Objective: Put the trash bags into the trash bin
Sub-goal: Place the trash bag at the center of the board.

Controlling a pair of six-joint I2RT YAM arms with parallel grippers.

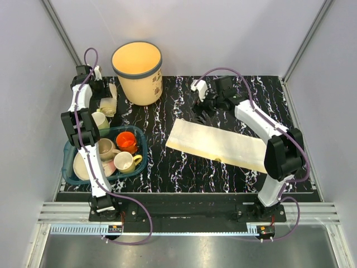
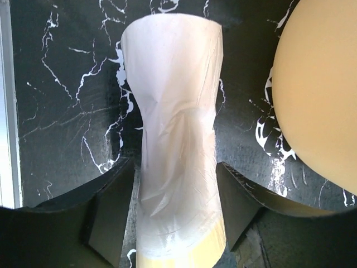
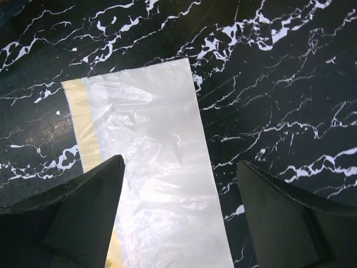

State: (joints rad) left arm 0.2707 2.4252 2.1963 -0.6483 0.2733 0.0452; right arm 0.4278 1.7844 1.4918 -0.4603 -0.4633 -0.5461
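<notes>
The bench [image 1: 167, 167] has a black top with white veins like marble, smooth and a little glossy. The trash bin [image 1: 139, 78] looks like smooth cream plastic with a darker rim band. The trash bags [image 1: 217, 144] near the trash bin are thin translucent plastic film, crinkled and slightly shiny. The fingers [image 2: 106, 212] of the left end effector [image 2: 174, 164] look matt black.

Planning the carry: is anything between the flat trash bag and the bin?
Nothing visible: only bare table lies between the flat trash bag and the trash bin. The cup tray sits left of that line.
</notes>
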